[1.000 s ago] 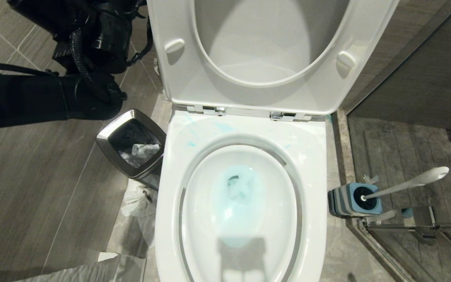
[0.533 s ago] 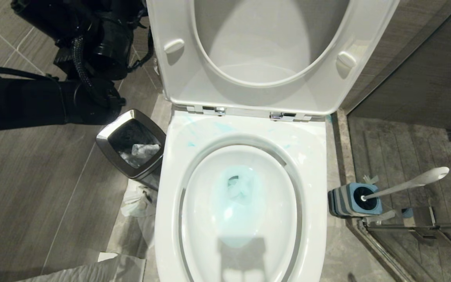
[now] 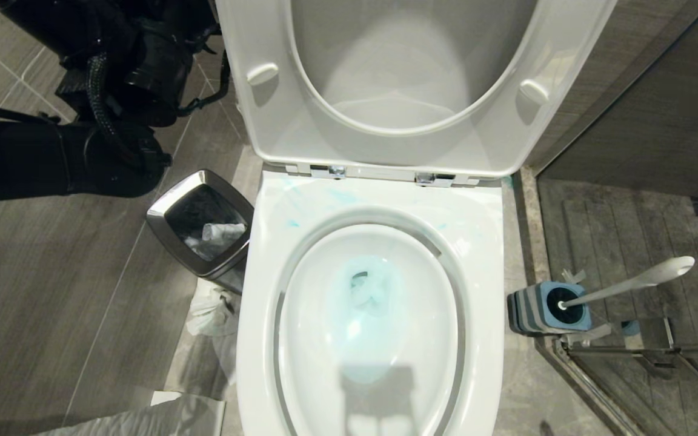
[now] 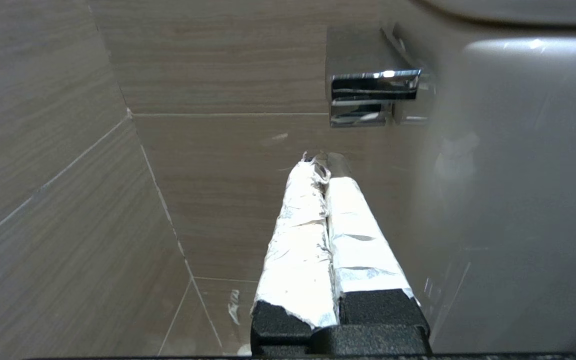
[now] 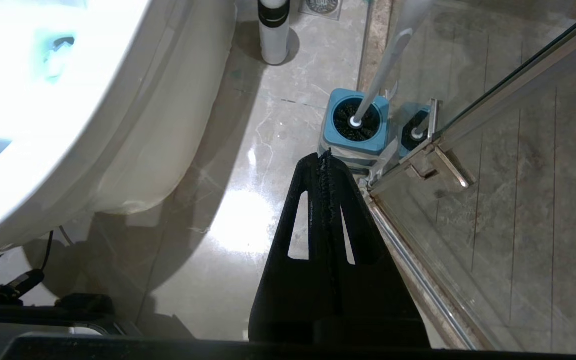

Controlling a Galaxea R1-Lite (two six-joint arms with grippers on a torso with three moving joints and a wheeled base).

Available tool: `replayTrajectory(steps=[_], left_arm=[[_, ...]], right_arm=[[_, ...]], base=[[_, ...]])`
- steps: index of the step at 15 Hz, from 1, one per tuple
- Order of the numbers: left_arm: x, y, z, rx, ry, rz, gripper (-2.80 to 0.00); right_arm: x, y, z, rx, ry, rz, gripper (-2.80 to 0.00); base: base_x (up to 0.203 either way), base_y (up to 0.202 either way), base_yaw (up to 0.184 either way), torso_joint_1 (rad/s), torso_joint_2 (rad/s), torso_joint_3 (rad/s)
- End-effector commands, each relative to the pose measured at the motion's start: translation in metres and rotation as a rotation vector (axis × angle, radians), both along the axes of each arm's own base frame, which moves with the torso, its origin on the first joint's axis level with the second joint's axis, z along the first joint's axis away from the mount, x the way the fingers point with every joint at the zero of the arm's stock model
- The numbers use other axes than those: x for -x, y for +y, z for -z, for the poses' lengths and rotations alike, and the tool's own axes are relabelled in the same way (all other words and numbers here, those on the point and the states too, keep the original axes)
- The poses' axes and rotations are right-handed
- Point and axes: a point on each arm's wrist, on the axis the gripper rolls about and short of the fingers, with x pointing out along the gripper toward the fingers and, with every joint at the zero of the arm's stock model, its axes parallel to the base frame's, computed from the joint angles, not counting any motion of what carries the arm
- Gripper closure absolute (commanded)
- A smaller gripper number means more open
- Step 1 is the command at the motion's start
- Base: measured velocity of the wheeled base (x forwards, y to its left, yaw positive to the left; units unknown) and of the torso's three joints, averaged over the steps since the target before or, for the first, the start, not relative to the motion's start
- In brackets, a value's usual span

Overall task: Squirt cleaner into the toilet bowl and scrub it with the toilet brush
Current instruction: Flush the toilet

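Inside white toilet bowl (image 3: 482,242), turquoise cleaner (image 3: 367,303) patch

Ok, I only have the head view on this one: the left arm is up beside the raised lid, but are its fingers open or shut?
Observer: Shut, empty. The left gripper has its foil-wrapped fingers pressed together, aimed at wall tiles near a chrome fitting.
Operator: And the right gripper?
Observer: The right gripper is shut too, empty, above the floor just short of the toilet brush and its holder.
Operator: Anything else there?
Observer: A white cylinder with a black band stands by the toilet bowl.
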Motion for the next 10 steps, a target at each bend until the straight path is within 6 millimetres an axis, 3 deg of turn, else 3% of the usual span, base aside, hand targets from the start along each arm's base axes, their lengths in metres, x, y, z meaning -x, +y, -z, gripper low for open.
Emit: replayTrajectory(steps=[1, 10], left_arm=[[0.009, 0.009, -0.011, 0.025, -0.040, -0.019, 0.00], [0.004, 0.051, -0.021, 0.033, -0.074, -0.134, 0.00]], right_arm=[[-0.001, 0.000, 0.003, 0.000, 0.011, 0.000, 0.00], [-0.001, 0.000, 0.003, 0.000, 0.011, 0.001, 0.00]], base=[[0.000, 0.000, 0.000, 0.000, 0.00, 0.000], [0.000, 0.000, 0.000, 0.000, 0.00, 0.000]])
